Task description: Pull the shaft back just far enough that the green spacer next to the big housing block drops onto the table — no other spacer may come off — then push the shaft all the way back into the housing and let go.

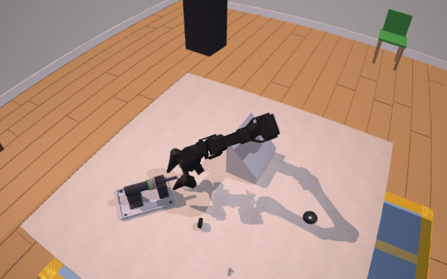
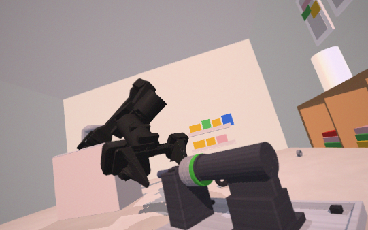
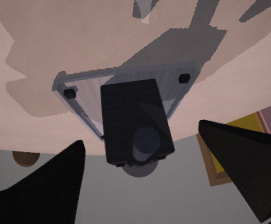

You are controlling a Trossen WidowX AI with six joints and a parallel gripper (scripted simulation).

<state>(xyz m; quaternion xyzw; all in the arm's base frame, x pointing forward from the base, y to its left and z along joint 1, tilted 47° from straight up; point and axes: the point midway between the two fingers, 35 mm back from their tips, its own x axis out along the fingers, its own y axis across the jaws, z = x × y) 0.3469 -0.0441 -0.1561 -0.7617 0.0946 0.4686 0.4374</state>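
Note:
The dark housing block (image 1: 135,190) (image 2: 241,165) stands on a pale base plate (image 1: 149,209) (image 3: 131,70). The green spacer (image 1: 149,184) (image 2: 192,171) sits against the housing's end, with pale spacers (image 2: 184,172) beside it, toward the dark support block (image 1: 162,189) (image 2: 184,201) (image 3: 128,107). The shaft (image 1: 172,178) (image 2: 159,174) (image 3: 147,140) sticks out through the support block. My gripper (image 1: 172,180) (image 2: 165,174) (image 3: 143,136) is wide open and empty, its fingers on either side of the shaft's outer end. No contact with the shaft shows.
A grey wedge-shaped block (image 1: 244,163) (image 2: 85,184) stands behind the gripper, under the arm. A black ring (image 1: 304,217), a small dark piece (image 1: 200,223) and a tiny grey piece (image 1: 230,270) (image 2: 298,153) lie on the table, away from the plate.

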